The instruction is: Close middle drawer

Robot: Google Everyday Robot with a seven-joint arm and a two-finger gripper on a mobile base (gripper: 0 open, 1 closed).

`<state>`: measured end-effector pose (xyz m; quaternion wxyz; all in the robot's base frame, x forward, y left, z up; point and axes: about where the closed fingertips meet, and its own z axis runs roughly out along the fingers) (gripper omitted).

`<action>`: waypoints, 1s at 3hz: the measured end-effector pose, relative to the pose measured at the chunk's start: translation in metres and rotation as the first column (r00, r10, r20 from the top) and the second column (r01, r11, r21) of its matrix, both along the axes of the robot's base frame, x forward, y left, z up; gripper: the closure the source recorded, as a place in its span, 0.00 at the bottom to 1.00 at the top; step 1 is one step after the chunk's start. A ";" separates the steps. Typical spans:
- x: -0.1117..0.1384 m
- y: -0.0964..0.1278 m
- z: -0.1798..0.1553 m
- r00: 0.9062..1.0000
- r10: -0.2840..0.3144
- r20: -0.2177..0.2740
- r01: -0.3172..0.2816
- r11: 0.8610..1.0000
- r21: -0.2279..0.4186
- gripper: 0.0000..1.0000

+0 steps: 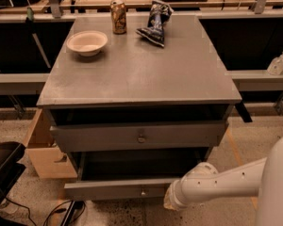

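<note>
Middle drawer [114, 190] stands pulled well out, low on the grey cabinet [141, 79] beneath the taller top drawer front [99, 136], so by my reading you are at the push-in step. Your gripper [172, 201] sits at the right end of its front; you cannot tell whether it is parted or closed. Next, press squarely on that front and drive it straight in.
</note>
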<state>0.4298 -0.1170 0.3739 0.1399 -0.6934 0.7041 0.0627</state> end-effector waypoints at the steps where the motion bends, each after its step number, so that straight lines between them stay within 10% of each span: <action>1: 0.027 0.007 -0.002 1.000 0.012 0.027 -0.012 1.000 0.010 1.00; 3: 0.061 0.016 -0.008 0.999 0.021 0.050 -0.022 1.000 0.022 1.00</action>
